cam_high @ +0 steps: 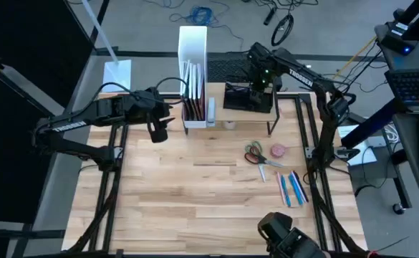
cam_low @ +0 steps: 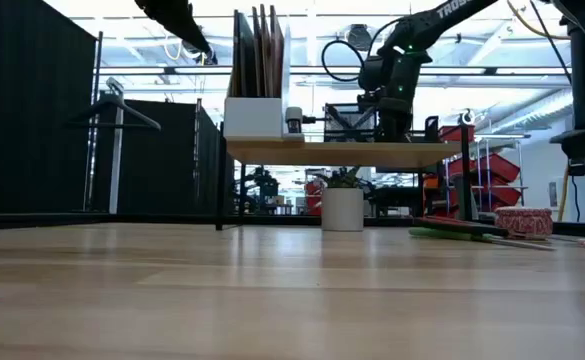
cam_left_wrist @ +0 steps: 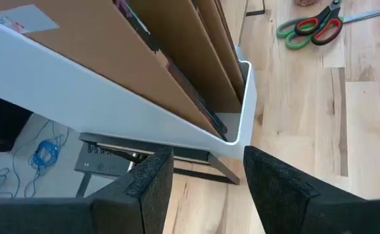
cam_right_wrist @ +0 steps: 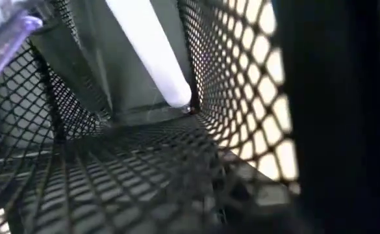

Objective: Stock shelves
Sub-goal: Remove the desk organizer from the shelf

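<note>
The shelves [cam_high: 238,115] are a low riser with a light-wood top [cam_low: 332,152] at the table's far middle. On its left end stands a white file box [cam_high: 193,54] with brown folders [cam_left_wrist: 177,58], and on its right end a black mesh organizer [cam_high: 241,97]. My right gripper [cam_high: 261,87] reaches down into the organizer. Its wrist view shows the mesh inside, with a white pen [cam_right_wrist: 152,55] and a purple pen [cam_right_wrist: 4,39] leaning there. My left gripper [cam_left_wrist: 206,162] hangs open just left of the file box [cam_left_wrist: 112,97], above the table, with nothing between its fingers.
Loose on the table right of centre lie red-and-green scissors [cam_high: 254,153], a pink tape roll [cam_high: 278,151] and several pens [cam_high: 291,188]. A small white pot [cam_low: 342,208] sits under the shelves. A small, squat white-and-dark item [cam_high: 210,109] stands beside the file box. The table's near half is bare wood.
</note>
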Controlling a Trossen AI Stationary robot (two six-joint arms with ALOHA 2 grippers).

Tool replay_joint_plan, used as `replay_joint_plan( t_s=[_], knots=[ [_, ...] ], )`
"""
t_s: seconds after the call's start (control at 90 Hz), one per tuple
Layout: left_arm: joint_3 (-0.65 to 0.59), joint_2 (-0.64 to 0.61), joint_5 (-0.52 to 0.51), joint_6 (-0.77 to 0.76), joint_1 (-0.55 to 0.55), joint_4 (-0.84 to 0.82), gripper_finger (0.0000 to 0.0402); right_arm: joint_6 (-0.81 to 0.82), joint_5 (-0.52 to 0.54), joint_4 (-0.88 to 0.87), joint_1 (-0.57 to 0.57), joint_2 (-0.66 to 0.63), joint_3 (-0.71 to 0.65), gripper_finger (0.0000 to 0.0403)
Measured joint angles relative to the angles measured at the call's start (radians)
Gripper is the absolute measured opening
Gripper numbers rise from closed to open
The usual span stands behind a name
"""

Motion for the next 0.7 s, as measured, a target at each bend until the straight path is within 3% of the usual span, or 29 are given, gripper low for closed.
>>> replay_joint_plan(
  t_s=[0.422,0.7],
  knots=[
    [0.0,0.0,0.0,0.006,0.0,0.004,0.0176,0.007,-0.038,-0.09,0.0,-0.075,-0.005,0.0001],
    [0.0,0.0,0.0,0.007,0.0,0.004,0.0176,0.019,-0.128,-0.114,-0.001,-0.112,-0.004,0.0]
  ],
)
